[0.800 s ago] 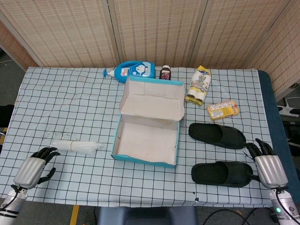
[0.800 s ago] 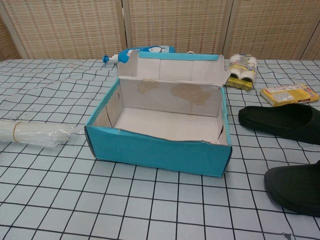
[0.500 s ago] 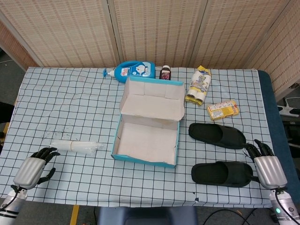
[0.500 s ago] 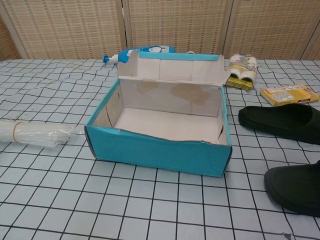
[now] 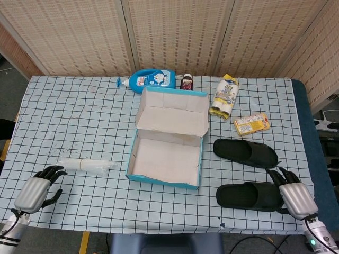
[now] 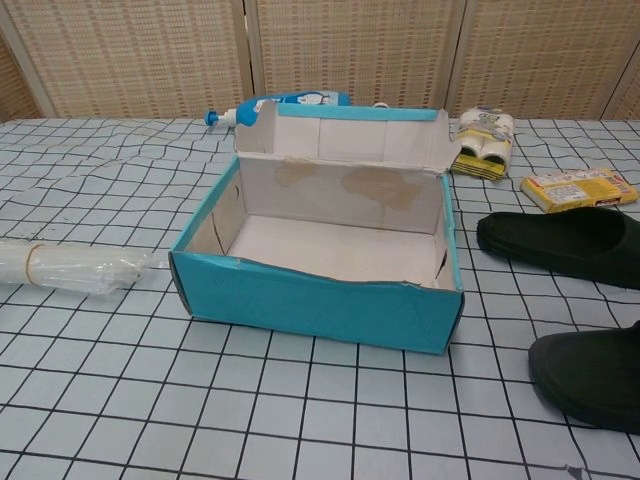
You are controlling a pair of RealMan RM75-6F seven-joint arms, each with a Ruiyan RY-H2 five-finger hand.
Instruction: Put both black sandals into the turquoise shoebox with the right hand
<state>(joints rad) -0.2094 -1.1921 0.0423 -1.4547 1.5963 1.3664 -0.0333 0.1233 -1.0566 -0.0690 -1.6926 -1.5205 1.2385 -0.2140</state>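
Observation:
The turquoise shoebox stands open in the middle of the table, its lid flap up at the back and nothing inside; the chest view shows its front wall. Two black sandals lie to its right: the far sandal and the near sandal. My right hand is at the near sandal's right end, fingers spread by its toe; whether they touch it I cannot tell. At the table's front left corner my left hand is held in the air with nothing in it. Neither hand appears in the chest view.
A blue detergent bottle, a small dark bottle, a yellow-and-white pack and a yellow box sit behind and right of the shoebox. A clear plastic roll lies left of it. The table's right edge is close to my right hand.
My right hand has shifted left and toward the front edge, closing on the near sandal's toe. The sandals, the shoebox and my left hand have not moved.

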